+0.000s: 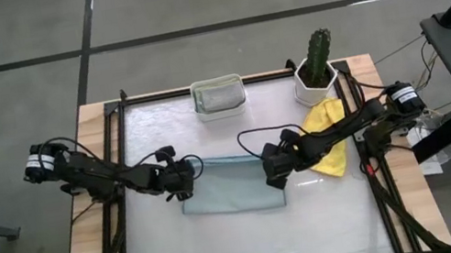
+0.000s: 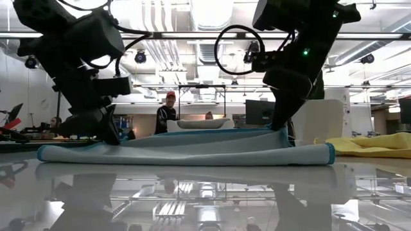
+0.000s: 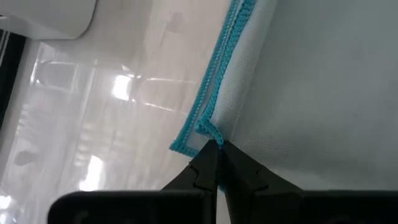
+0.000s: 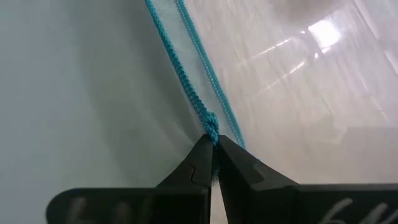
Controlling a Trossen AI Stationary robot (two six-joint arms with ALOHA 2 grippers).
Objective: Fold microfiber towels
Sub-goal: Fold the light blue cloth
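Mid-table lies the blue-grey towel (image 1: 234,186). The left gripper (image 1: 182,188) pinches its left edge, and the right gripper (image 1: 275,176) pinches its right edge. A yellow towel (image 1: 327,134) lies right, near the cactus pot (image 1: 317,82).

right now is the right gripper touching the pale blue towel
Touching. The right wrist view shows the right gripper shut on the teal-stitched edge of the pale blue towel, pinched between its fingertips.

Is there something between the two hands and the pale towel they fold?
No. The left hand and the right hand are each shut directly on an edge of the pale towel; nothing visible stands between.
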